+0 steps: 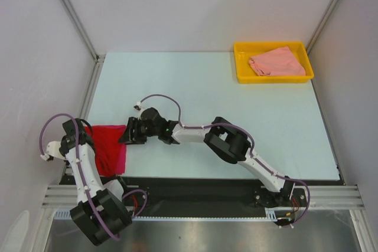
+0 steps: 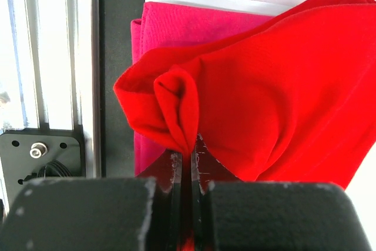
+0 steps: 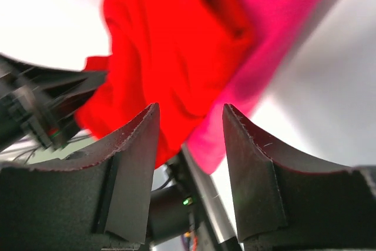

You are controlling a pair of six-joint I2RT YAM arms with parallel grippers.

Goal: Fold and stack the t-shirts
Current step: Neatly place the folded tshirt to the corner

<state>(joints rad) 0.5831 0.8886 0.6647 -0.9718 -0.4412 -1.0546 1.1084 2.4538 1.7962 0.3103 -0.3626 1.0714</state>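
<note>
- Left wrist view: the left gripper [image 2: 191, 152] has its fingers [image 2: 170, 171] pressed tight together, pinching a rolled fold of the red t-shirt [image 2: 282, 98].
- The pinched fold stands straight out from the fingertips as a small rounded loop of cloth.
- Beyond the tips and off to their right, the rest of the red t-shirt spreads in loose, rumpled folds.
- The magenta t-shirt [image 2: 176, 27] lies flat under the red one. It shows past the fingertips and in a strip along their left side.
- Right wrist view: the right gripper [image 3: 190, 113] has its fingers [image 3: 132, 163] spread apart, with a clear gap between the two pads.
- Just ahead of those spread tips is red cloth, blurred. Magenta cloth shows ahead of the right-hand finger and a little beyond it.
- Top external view: the two grippers face each other across the red t-shirt. The left fingers are at its left edge and the right fingers at its right edge, on the near left part of the table [image 1: 207, 98].
- A strip of magenta peeks out under the red cloth on the side nearer the right fingers.
- The salmon t-shirt [image 1: 277, 62] lies crumpled in the yellow tray [image 1: 239, 63] at the far right of the table, well apart from both pairs of fingers.
</note>
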